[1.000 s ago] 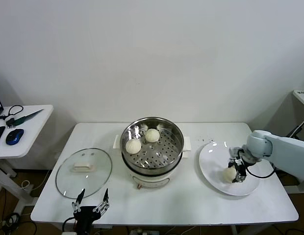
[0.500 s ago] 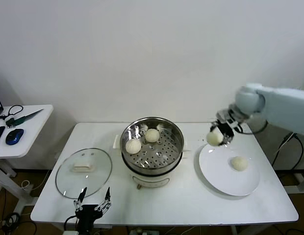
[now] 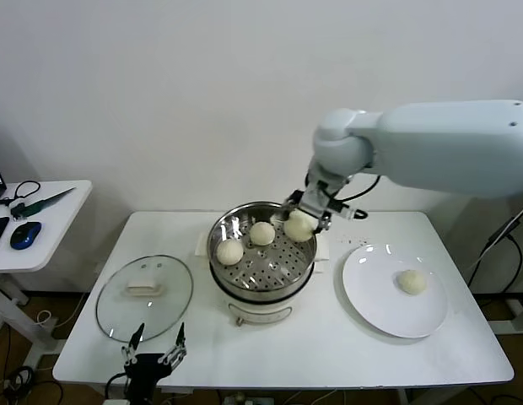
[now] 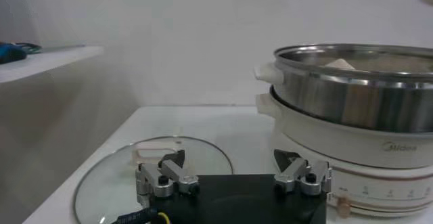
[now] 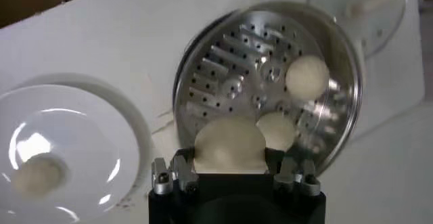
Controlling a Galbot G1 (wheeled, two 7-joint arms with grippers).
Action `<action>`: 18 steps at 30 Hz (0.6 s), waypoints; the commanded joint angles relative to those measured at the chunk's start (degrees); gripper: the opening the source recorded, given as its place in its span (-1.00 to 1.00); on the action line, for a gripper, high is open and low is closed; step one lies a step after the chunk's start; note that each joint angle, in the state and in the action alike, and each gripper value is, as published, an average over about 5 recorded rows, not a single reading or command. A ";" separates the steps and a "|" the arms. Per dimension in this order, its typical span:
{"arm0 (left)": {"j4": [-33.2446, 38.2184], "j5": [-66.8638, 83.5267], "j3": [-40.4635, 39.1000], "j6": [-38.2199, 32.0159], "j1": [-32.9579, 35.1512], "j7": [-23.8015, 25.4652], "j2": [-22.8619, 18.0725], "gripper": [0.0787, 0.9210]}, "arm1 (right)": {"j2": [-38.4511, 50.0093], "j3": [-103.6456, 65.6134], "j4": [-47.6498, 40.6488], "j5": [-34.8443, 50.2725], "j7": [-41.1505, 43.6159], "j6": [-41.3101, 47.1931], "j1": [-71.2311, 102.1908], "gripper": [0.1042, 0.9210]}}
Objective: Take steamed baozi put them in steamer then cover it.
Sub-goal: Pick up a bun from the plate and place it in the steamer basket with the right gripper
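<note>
The steel steamer stands mid-table on its white base, with two steamed baozi on its perforated bottom. My right gripper is shut on a third baozi, which hangs just above the steamer's right rim. One more baozi lies on the white plate to the right. The glass cover rests flat on the table left of the steamer. My left gripper stands open and holds nothing, low by the front edge, just in front of the cover.
A small side table at the far left carries a blue mouse and cables. The white wall runs close behind the table. The right arm's bulky body reaches over the table's back right.
My right gripper lifted a baozi off the plate and carried it left, from over the plate to above the steamer's right rim. The left arm has not moved.
</note>
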State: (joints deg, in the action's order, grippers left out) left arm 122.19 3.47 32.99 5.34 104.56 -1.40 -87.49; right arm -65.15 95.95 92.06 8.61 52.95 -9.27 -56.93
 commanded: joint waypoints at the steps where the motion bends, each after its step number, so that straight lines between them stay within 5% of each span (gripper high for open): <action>1: 0.04 0.26 0.16 -0.09 0.10 -0.03 0.05 0.77 | -9.25 -0.27 -0.39 -8.23 -4.04 -3.85 8.48 0.43; 18: 0.70 0.29 1.27 -0.63 1.02 -0.31 0.28 0.77 | -11.86 -0.40 -8.55 -10.03 -4.42 -4.67 16.34 0.43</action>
State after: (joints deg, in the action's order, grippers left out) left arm 122.85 3.71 34.10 4.73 105.50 -1.71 -87.26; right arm -74.79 95.70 86.61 0.54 49.08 -12.94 -44.43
